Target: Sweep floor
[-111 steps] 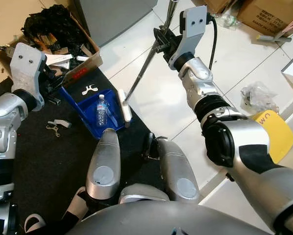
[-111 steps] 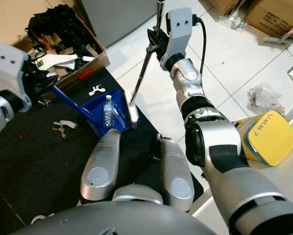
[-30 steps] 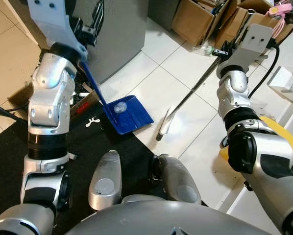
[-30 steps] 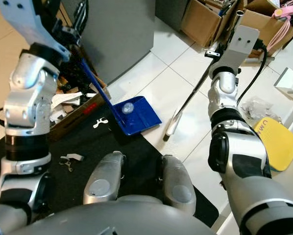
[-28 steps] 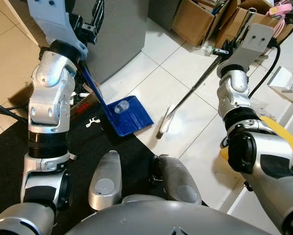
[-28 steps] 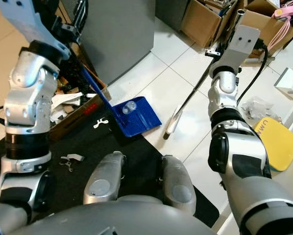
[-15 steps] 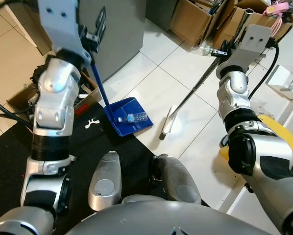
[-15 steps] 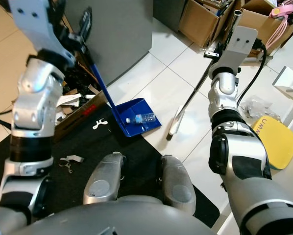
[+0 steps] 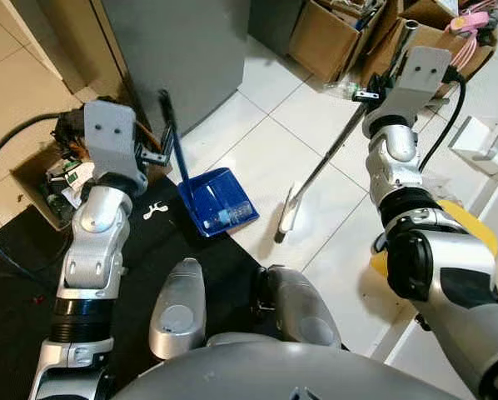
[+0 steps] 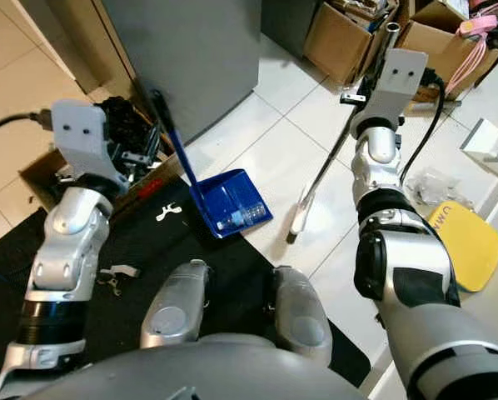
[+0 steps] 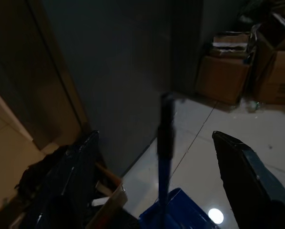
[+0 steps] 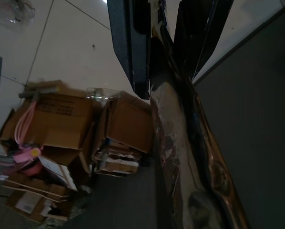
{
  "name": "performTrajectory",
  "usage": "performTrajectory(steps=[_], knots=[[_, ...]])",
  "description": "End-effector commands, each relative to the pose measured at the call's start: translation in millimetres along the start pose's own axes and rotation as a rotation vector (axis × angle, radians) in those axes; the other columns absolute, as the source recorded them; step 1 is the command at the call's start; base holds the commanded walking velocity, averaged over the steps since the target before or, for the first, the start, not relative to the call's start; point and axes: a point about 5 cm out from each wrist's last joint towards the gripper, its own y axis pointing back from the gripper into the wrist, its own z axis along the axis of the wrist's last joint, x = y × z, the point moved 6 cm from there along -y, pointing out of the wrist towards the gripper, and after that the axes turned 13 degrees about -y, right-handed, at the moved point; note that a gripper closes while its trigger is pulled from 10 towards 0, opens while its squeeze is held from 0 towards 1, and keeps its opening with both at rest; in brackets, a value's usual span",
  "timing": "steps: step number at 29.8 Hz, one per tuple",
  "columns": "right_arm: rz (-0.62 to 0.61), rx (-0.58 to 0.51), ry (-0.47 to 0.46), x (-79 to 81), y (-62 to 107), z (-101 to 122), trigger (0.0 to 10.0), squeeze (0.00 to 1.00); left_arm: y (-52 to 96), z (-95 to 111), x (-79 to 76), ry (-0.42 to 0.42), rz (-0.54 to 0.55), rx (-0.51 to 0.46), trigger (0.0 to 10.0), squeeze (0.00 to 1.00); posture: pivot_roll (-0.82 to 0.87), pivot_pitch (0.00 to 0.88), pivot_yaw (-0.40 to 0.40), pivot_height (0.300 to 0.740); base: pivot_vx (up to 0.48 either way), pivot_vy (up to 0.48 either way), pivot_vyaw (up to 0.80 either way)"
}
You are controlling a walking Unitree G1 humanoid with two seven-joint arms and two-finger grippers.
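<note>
Right gripper (image 9: 374, 87) is high up, jaws pinching the upper part of the long silver metal broom handle (image 9: 328, 158). The shaft slants down from those jaws to the pale flat broom head (image 9: 285, 218), which rests on the white tiled floor (image 9: 257, 154).

Left gripper (image 10: 149, 146) is beside the thin blue upright handle (image 10: 176, 154) of the blue plastic dustpan (image 10: 232, 204). In the left wrist view the 2 fingers (image 11: 71, 191) stand spread either side of the handle, not touching it, so the jaws read as open.

The pan sits flat on the floor below the left jaws, at the edge of the black mat (image 9: 32, 275), near the broom head. 1 small clear plastic bottle (image 10: 241, 218) lies inside it.

Handling judgement:
- Broom: light, stiff, smooth metal shaft likely slippery, so it may twist in a 2-finger pinch; hold high for leverage.
- Dustpan: light rigid plastic, slides or tips easily; take it mid-handle and keep the lip pressed down.
- Bottle: light, round, rolls out if the pan tilts forward.
</note>
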Motion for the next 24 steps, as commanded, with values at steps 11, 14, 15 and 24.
performTrajectory(steps=[11,14,15,24], knots=[[0.016,0.008,0.022,1.1,1.9,-2.8,10.0,0.00,-33.9,-77.1,41.0,0.088,0.099,0.276,10.0,0.00,0.25,0.000,-0.075,0.740,0.000,0.000,0.00],[0.011,0.005,0.021,-0.5,2.3,-2.7,10.0,0.00,-40.5,-79.5,45.2,0.091,0.103,0.290,10.0,0.00,0.24,0.000,-0.068,0.740,0.000,0.000,0.00],[0.009,0.004,0.021,-1.0,2.5,-2.5,10.0,0.00,-43.7,-80.2,45.5,0.092,0.101,0.296,10.0,0.00,0.23,0.000,-0.068,0.740,0.000,0.000,0.00],[0.014,-0.008,0.031,-0.1,3.0,-0.5,10.0,0.00,-64.5,-81.1,37.6,0.061,0.038,0.311,10.0,0.00,0.21,0.002,-0.068,0.740,0.000,0.000,0.00]])
